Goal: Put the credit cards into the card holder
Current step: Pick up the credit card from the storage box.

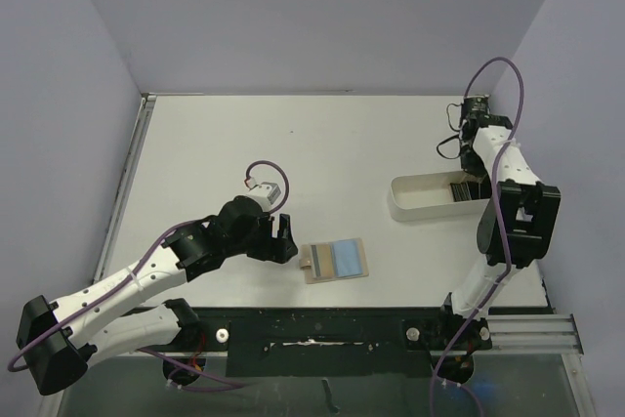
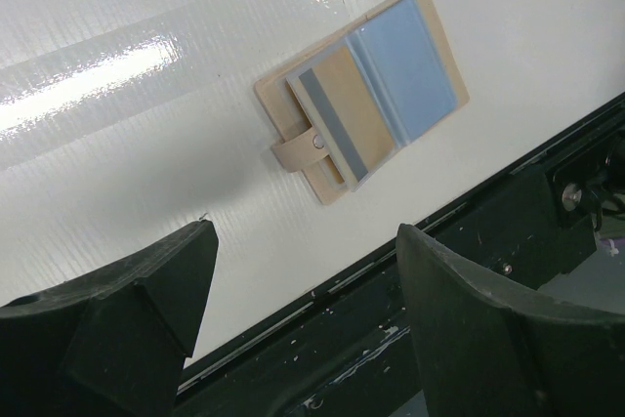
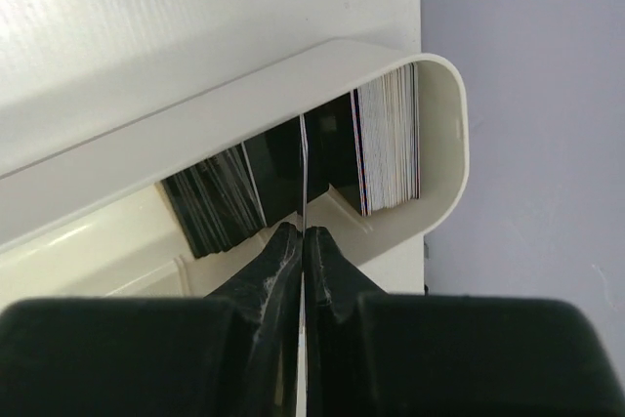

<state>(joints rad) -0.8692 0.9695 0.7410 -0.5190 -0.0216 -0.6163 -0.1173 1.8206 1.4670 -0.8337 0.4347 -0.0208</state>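
Note:
The tan card holder [image 1: 335,260] lies open on the white table near the front edge, with its light blue lining up; in the left wrist view the card holder [image 2: 371,95] shows its strap and snap stud. My left gripper [image 1: 280,238] hovers just left of it, open and empty [image 2: 305,234]. The credit cards [image 1: 461,187] stand on edge in the right end of a white tray [image 1: 415,207]. My right gripper [image 3: 303,231] is shut on one thin card [image 3: 304,173], seen edge-on, between a dark stack [image 3: 220,207] and a white-edged stack [image 3: 389,139].
The tray's rim [image 3: 244,104] curves round the cards, close to the purple right wall [image 3: 527,144]. A black rail [image 1: 322,324] runs along the table's near edge, just below the card holder, and also shows in the left wrist view [image 2: 420,319].

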